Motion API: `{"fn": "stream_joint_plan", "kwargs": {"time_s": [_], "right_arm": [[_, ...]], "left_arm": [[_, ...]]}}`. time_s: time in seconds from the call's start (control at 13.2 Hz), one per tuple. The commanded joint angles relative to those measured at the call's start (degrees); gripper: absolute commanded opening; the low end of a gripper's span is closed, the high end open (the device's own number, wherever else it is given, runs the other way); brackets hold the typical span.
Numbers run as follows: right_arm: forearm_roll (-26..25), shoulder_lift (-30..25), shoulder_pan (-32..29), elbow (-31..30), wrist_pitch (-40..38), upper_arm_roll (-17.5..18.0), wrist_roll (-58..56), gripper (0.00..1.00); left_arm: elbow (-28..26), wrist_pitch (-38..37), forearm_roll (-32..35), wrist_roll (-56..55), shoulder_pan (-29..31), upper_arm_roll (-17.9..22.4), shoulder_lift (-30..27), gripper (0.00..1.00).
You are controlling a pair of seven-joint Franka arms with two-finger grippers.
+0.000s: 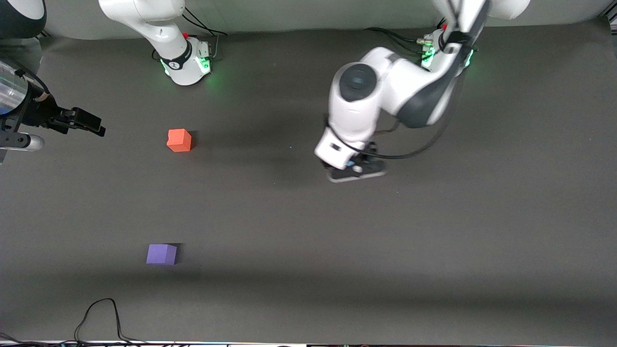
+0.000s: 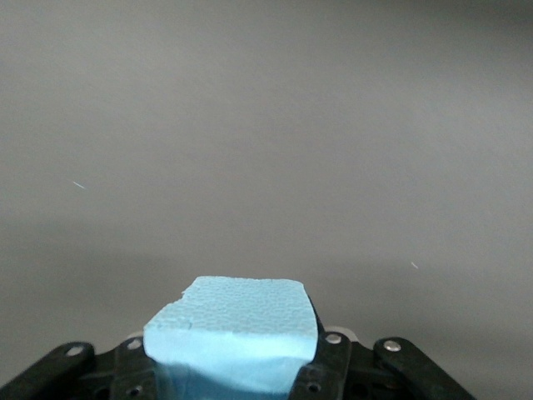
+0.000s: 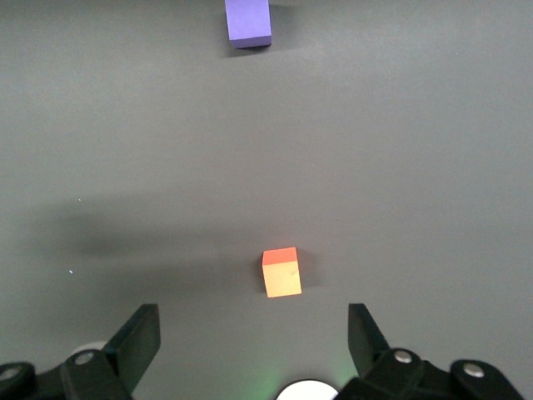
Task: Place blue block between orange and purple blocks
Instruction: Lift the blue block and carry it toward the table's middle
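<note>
Item: blue block (image 2: 233, 333), clamped in my left pincer (image 1: 355, 169) over bare bench (image 1: 482, 217), well apart from the orange block (image 1: 179, 140) and purple block (image 1: 162, 254). Right pincer (image 3: 254, 342): fingers apart, waiting above orange. Risk: the soft foam slips or lands off-line between them.

Dark grey table mat (image 1: 434, 250) covers the whole work surface. Black cable (image 1: 99, 315) loops on it at the edge nearest the front camera, toward the right arm's end.
</note>
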Motion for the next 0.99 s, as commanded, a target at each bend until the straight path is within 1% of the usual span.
{"fn": "stream_joint_plan", "kwargs": {"time_s": [0.0,0.15,0.3,0.46,0.91], "right_arm": [[1.0,-0.3,0.1,0.0,-0.4,-0.4,-1.1,1.0],[1.0,-0.3,0.1,0.0,-0.4,-0.4,-1.1,1.0],[1.0,-0.3,0.1,0.0,-0.4,-0.4,-1.1,1.0],[1.0,-0.3,0.1,0.0,-0.4,-0.4,-1.1,1.0],[1.0,-0.3,0.1,0.0,-0.4,-0.6,-1.0,1.0]], "left_arm": [[6.0,-1.3,0.5,-4.4,-6.0,1.2,5.1,0.42],[6.2,-1.2,1.1,-5.8,-8.2,1.2,6.4,0.42],[6.5,-0.4,1.4,-6.3,-9.4,1.2,9.6,0.42],[6.3,4.1,1.7,-6.6,-9.8,1.1,12.9,0.42],[6.1,13.8,1.9,-7.2,-10.9,1.3,21.0,0.42]]}}
